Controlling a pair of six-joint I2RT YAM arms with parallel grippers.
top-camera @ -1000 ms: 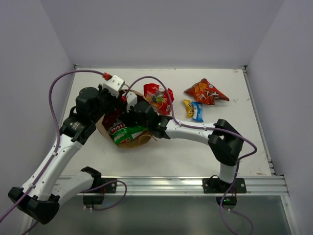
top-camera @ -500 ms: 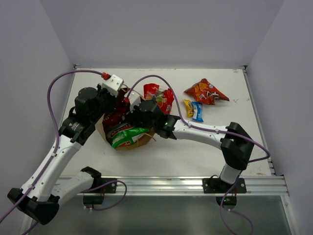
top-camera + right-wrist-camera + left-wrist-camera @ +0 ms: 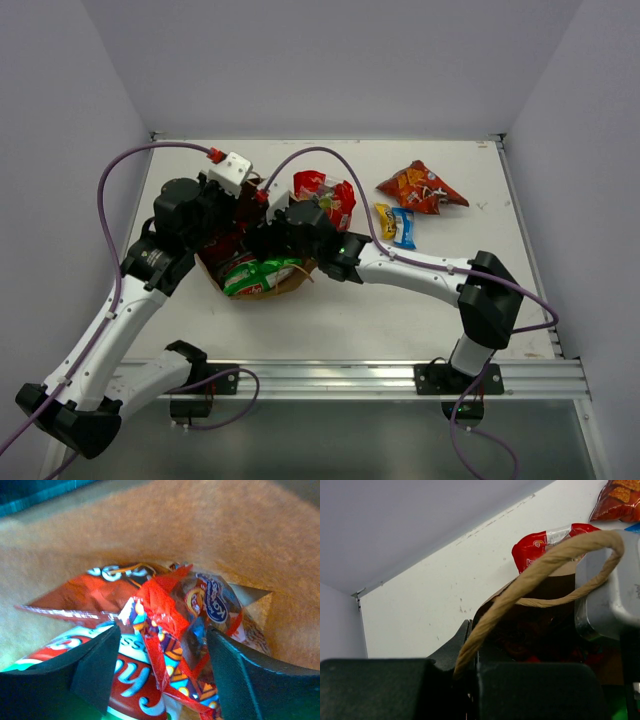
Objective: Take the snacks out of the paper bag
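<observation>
The left arm rises from the near left corner and bends over the paper bag (image 3: 287,287), which lies by the left edge of the table (image 3: 330,320). The right arm stretches low from the near right into the bag's mouth. The left wrist view shows the left gripper (image 3: 472,680) pinched on the bag's rim at the root of its twisted handle (image 3: 545,565). The right wrist view sees inside: the right gripper (image 3: 165,650) has its fingers spread either side of a blue-logo red packet (image 3: 200,605), above a green-and-white packet (image 3: 125,680). From above, an orange packet (image 3: 420,187) and a small yellow-and-blue packet (image 3: 397,225) lie toward the far right corner.
</observation>
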